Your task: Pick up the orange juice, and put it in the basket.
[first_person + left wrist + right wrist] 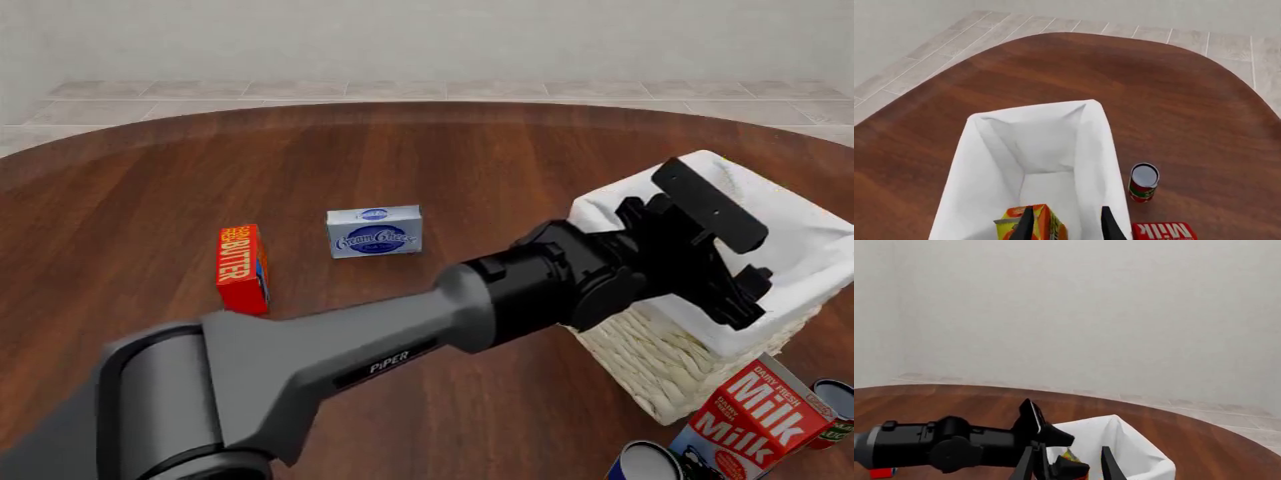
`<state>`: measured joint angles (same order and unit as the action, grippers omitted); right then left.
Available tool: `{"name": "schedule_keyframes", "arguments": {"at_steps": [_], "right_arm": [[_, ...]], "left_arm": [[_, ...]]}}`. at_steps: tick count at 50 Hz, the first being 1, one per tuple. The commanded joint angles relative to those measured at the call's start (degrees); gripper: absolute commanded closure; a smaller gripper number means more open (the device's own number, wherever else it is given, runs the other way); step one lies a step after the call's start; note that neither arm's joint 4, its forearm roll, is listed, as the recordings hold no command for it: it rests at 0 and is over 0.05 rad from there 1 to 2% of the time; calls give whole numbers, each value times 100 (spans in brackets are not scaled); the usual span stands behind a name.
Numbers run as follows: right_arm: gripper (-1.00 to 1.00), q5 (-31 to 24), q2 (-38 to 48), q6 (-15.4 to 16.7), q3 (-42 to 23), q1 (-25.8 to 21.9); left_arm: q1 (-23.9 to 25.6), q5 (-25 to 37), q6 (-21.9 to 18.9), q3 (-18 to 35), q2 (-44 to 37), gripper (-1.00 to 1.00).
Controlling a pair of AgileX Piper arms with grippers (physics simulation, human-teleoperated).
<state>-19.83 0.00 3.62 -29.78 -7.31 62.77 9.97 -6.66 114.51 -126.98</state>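
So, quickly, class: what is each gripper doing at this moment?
Left gripper: over the basket, orange juice carton by one finger; a grip cannot be told.
Right gripper: jaws apart, holding nothing.

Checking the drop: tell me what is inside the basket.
In the left wrist view the basket shows its white lining and the orange juice at the near end, by the left pincer. The carton's lower part and the floor under it are hidden.

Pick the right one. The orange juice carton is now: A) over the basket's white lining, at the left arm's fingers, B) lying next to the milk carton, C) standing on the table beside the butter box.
A: the left wrist view shows the orange juice at the left gripper, above the basket lining.
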Motion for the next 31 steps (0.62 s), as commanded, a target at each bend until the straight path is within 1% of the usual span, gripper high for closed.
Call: {"name": "schedule_keyframes", "arguments": {"at_steps": [1,6,8,9,10,14,19,20,22,26,28,29,31], "right_arm": [[-100,-25,0,0,-23,-13],[-100,-184,0,0,-180,-15],[-100,-219,0,6,-206,-19],[-100,-219,0,6,-206,-19],[-100,-219,0,6,-204,-23],[-100,-249,0,24,-230,-47],[-100,-324,0,42,-297,-63],[-100,-325,0,42,-297,-63],[-100,-395,0,54,-358,-76],[-100,-451,0,58,-381,-104],[-100,-464,0,59,-379,-122],[-100,-471,0,62,-378,-133],[-100,-464,0,66,-366,-153]], "left_arm": [[49,-248,100,-492,314,-100],[66,-621,167,-1203,797,-100],[50,-704,208,-1380,923,-100],[49,-706,208,-1384,925,-100],[63,-795,217,-1547,1082,-100],[24,-922,312,-1908,1428,-100],[-2,-1138,293,-2388,1853,-100],[-2,-1140,293,-2392,1855,-100],[-30,-1269,296,-2667,2088,-100],[-115,-1428,507,-3124,2511,-100],[-121,-1455,508,-3211,2577,-100],[-154,-1599,534,-3566,2868,-100],[-203,-1707,597,-3854,3098,-100]]}}
